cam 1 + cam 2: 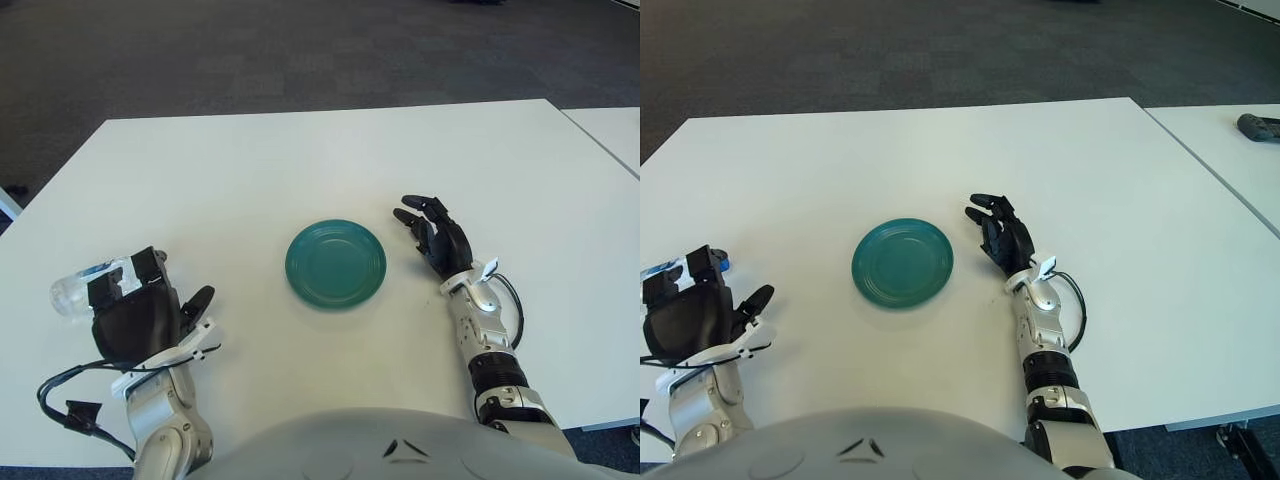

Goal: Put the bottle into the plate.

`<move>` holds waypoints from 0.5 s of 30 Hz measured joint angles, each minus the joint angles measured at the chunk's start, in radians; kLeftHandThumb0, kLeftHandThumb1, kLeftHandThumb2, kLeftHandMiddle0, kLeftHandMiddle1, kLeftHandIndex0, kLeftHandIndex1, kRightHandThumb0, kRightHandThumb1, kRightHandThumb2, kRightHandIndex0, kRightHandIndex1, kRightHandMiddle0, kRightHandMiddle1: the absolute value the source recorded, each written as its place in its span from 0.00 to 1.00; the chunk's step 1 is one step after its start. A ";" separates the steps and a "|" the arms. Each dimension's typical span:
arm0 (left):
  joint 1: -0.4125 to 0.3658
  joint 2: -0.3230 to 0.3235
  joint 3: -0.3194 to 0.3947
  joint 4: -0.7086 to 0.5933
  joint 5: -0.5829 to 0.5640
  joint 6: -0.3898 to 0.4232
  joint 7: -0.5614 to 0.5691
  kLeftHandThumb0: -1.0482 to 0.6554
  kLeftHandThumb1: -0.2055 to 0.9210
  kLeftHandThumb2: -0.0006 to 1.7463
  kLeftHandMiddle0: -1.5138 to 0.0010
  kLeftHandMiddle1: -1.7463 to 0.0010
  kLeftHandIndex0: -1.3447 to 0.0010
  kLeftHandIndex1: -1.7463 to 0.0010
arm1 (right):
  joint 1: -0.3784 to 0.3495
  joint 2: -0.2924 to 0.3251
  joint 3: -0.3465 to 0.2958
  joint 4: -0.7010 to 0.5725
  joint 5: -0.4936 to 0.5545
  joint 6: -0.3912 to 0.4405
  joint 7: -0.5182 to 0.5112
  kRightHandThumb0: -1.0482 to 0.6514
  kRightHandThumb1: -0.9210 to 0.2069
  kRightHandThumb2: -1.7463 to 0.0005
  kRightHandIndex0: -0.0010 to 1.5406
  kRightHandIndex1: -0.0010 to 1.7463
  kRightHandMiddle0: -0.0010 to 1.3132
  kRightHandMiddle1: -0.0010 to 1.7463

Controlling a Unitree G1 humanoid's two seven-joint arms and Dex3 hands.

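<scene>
Left hand (135, 315): open around bottle, far out to plate's left, near table's (300, 160) front-left edge.
Bottle (85, 285): clear, lying roughly level on the table, base sticking out leftward past the fingers; blue cap just showing on the right.
Plate (335, 263): teal, well to the right of left hand and slightly ahead; nothing on it.
Right hand (437, 238): just right of plate, fingers loosely spread, holding nothing.
Hand nearer plate: right; left not yet gripping; carry runs rightward.
</scene>
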 measured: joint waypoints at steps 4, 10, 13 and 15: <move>-0.007 0.000 0.004 0.009 -0.001 -0.006 -0.008 0.00 1.00 0.31 0.82 0.73 1.00 0.36 | -0.011 -0.002 -0.007 0.015 0.003 0.000 0.008 0.23 0.00 0.69 0.25 0.36 0.14 0.61; -0.027 -0.001 0.006 0.036 0.016 0.000 -0.022 0.00 1.00 0.31 0.82 0.80 1.00 0.39 | -0.036 -0.004 -0.019 0.044 0.007 -0.001 0.016 0.23 0.00 0.69 0.25 0.36 0.14 0.61; -0.038 -0.002 0.006 0.045 0.035 0.003 -0.026 0.00 1.00 0.31 0.83 0.82 1.00 0.40 | -0.042 -0.005 -0.025 0.056 0.009 -0.003 0.019 0.23 0.00 0.69 0.25 0.36 0.14 0.61; -0.046 -0.003 0.006 0.053 0.051 0.010 -0.028 0.00 1.00 0.31 0.83 0.84 1.00 0.42 | -0.027 0.001 -0.015 0.023 0.011 0.019 0.015 0.23 0.00 0.65 0.28 0.46 0.15 0.66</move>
